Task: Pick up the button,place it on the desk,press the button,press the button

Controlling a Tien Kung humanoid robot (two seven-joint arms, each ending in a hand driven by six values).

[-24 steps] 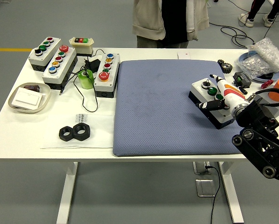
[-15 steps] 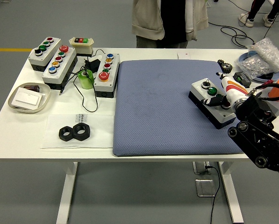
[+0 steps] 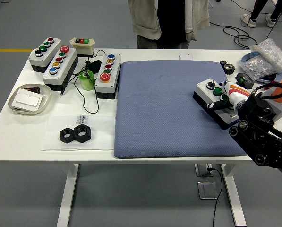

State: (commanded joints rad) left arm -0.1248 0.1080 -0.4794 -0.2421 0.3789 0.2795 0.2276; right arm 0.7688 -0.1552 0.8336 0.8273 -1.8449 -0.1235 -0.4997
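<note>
At the right of the frame, a white-topped, black-based push-button control box (image 3: 215, 100) sits on the blue-grey textured mat (image 3: 169, 106) — so pick-up and placement aren't done yet. The robot's right hand (image 3: 227, 100), white and orange, lies over the box's near end, fingers closing around it to grasp it — pressing has not begun.

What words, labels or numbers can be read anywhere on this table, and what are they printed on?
Nothing here can be read for certain.
Small white label with black print on the white table, above the two black hex nuts: too small and blurred to read.
White card in the shallow beige dish: no print can be made out.
Grey push-button boxes: coloured caps only, no legible marking.
</note>
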